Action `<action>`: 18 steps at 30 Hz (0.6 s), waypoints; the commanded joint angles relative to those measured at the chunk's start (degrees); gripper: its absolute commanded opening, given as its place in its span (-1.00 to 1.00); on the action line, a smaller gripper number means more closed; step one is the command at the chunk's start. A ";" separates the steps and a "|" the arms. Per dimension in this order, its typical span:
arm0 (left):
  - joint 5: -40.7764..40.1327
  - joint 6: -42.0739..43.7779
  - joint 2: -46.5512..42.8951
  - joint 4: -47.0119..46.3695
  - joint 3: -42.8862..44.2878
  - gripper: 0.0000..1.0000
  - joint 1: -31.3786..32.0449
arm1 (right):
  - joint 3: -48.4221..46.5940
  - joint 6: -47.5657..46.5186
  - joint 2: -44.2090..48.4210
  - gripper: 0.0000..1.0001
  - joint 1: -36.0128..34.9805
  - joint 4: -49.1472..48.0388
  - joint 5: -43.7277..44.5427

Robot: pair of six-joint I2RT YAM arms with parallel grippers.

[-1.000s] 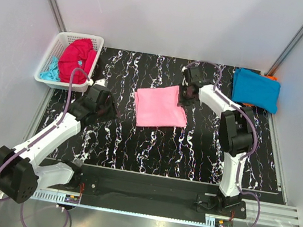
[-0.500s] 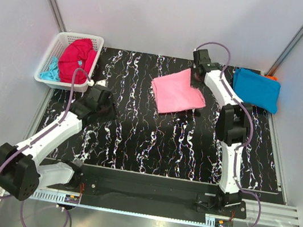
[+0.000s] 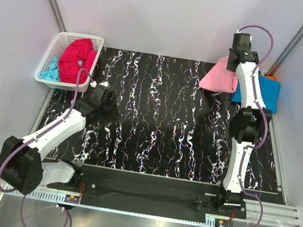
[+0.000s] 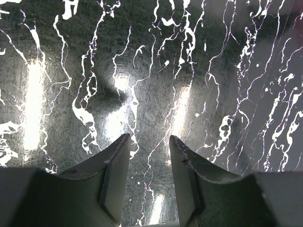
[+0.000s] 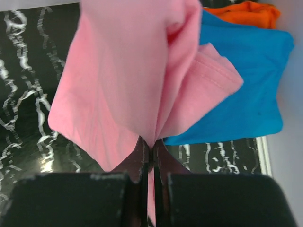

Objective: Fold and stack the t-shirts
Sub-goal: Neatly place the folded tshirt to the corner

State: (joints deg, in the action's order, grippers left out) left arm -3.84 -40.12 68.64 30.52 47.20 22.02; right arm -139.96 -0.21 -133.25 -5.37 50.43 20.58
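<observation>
My right gripper (image 5: 150,144) is shut on the folded light pink t-shirt (image 5: 128,80), which hangs lifted above the table's far right, next to my right gripper (image 3: 234,62) in the top view. Below and behind it lies the folded bright blue t-shirt (image 5: 246,90) on top of an orange t-shirt (image 5: 251,13). The pink t-shirt (image 3: 217,78) overlaps the blue t-shirt's (image 3: 261,92) left edge from above. A crimson red t-shirt (image 3: 76,58) and a pale aqua t-shirt (image 3: 48,71) sit crumpled in the basket. My left gripper (image 4: 149,144) stands open over bare table, nothing between its fingers.
The white lattice basket (image 3: 65,38) stands at the table's far left corner. The black marbled table top (image 3: 161,126) runs between grey walls, with a metal rail along the near edge (image 3: 172,200).
My right gripper has carried the pink t-shirt from the table's middle up and to the far right, over the blue t-shirt's edge. The left arm has barely moved.
</observation>
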 commanded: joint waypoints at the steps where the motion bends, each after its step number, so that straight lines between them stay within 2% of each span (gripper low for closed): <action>1: 1.29 0.22 0.09 -2.31 0.26 -0.13 -0.31 | -3.30 -1.46 -0.17 -1.00 3.77 0.28 1.93; 10: 2.34 0.48 1.67 -3.01 0.26 -0.13 -0.22 | -5.32 -0.76 -1.57 -1.00 14.93 -1.13 0.69; 18: 3.48 0.74 3.69 -3.63 1.05 -0.14 -0.31 | -10.33 1.61 -9.29 -1.00 18.64 -1.48 2.26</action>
State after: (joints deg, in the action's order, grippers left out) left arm -1.87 -40.10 71.66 29.47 47.20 22.02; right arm -146.28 0.40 -139.87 13.74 50.85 20.47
